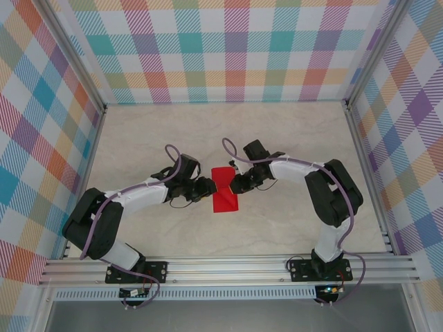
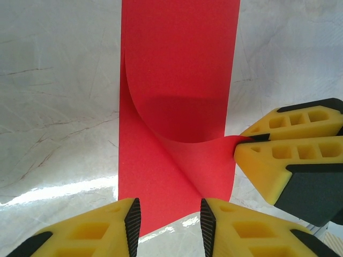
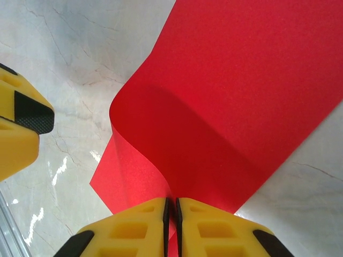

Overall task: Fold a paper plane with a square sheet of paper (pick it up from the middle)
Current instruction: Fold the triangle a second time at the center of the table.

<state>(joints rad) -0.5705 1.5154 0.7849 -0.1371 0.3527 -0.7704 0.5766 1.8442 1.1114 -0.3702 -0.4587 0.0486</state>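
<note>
Right gripper (image 3: 171,210): jaws pressed together, pinching a raised edge of the square sheet of paper (image 1: 224,189); it stands at the sheet's right side.
Left gripper (image 2: 167,222): jaws spread and pinching nothing; it sits at the sheet's left side, its fingers (image 2: 107,233) over one edge. Whether they touch the paper I cannot tell.
Sheet, place: flat on the pale marbled table (image 1: 297,138), between the two grippers.
Sheet, form: red and matte, seen as a narrow oblong. An upper layer curls up off the flat layer and sweeps into the right gripper's pinch.
Sheet, long axis: runs away from the arm bases toward the far wall, with the near end leaning slightly right. Neither end is pointed.
In the way: both grippers crowd the sheet, one on each long side.
Surroundings: purple cable (image 1: 174,155) looping over the left arm, beside the sheet; aluminium rail (image 1: 228,266) and chequered walls (image 1: 235,55), well apart from the sheet.
</note>
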